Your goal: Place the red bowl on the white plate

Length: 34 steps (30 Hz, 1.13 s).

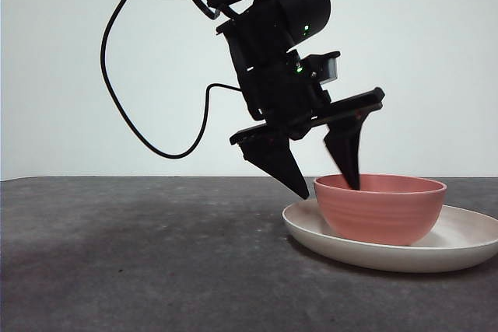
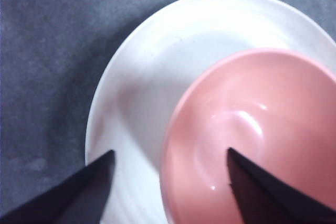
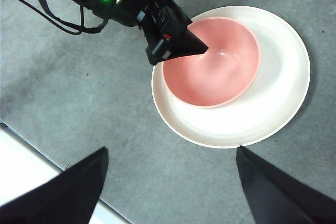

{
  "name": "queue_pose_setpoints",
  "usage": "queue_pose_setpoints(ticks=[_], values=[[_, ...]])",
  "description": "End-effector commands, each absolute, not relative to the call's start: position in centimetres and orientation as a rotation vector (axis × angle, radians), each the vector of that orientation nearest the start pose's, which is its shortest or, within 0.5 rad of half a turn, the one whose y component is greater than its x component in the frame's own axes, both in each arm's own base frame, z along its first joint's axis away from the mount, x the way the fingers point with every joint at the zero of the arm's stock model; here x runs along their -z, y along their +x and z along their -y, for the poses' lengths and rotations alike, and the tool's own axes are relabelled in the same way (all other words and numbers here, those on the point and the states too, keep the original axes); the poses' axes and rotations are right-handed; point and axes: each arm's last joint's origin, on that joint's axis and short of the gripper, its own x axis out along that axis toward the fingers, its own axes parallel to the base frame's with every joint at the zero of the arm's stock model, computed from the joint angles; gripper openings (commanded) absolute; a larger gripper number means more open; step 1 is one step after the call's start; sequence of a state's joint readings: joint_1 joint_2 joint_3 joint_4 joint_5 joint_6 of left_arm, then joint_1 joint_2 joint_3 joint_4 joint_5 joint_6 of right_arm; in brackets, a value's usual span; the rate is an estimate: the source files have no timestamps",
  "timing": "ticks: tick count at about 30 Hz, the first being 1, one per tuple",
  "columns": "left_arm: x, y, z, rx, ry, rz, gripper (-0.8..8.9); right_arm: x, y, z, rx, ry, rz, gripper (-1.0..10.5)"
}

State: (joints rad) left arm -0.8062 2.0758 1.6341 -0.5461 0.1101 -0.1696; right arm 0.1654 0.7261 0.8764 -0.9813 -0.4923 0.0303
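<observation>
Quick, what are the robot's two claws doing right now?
Left gripper: open, one jaw inside the red bowl, one outside its rim; bowl sits on the white plate.
Right gripper: open, holding nothing, apart from the bowl.

Red bowl (image 1: 380, 207) upright on white plate (image 1: 467, 248) — seemingly off-centre

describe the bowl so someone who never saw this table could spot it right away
On the dark grey table lies a wide white plate. The red bowl sits in it, the left gripper straddling its rim. It is the only pink, deep, ridged piece.
</observation>
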Motion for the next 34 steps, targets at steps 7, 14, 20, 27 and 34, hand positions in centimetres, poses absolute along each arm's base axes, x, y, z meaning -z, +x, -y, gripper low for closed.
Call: queue_pose_setpoints(ticks=[7,14,20,27,34], values=[[-22.0,30.9,33.2,0.776,0.204,-0.989,3.98,-31.3,11.6,-3.3,-0.606,0.165,-0.818,3.9],[-25.9,30.4,31.7,0.784,0.18,-0.911,4.0,-31.3,11.6,-3.3,-0.606,0.164,-0.818,3.9],[-31.8,29.4,28.3,0.767,0.123,-0.809,4.01,-31.3,11.6,-3.3,-0.582,0.153,-0.812,3.9],[-39.2,26.9,22.4,0.728,0.048,-0.645,4.01,-31.3,11.7,-3.2,-0.564,0.144,-0.805,3.9],[-41.7,24.2,16.9,0.663,0.039,-0.596,4.01,-31.4,11.8,-3.3,-0.564,0.146,-0.791,3.9]])
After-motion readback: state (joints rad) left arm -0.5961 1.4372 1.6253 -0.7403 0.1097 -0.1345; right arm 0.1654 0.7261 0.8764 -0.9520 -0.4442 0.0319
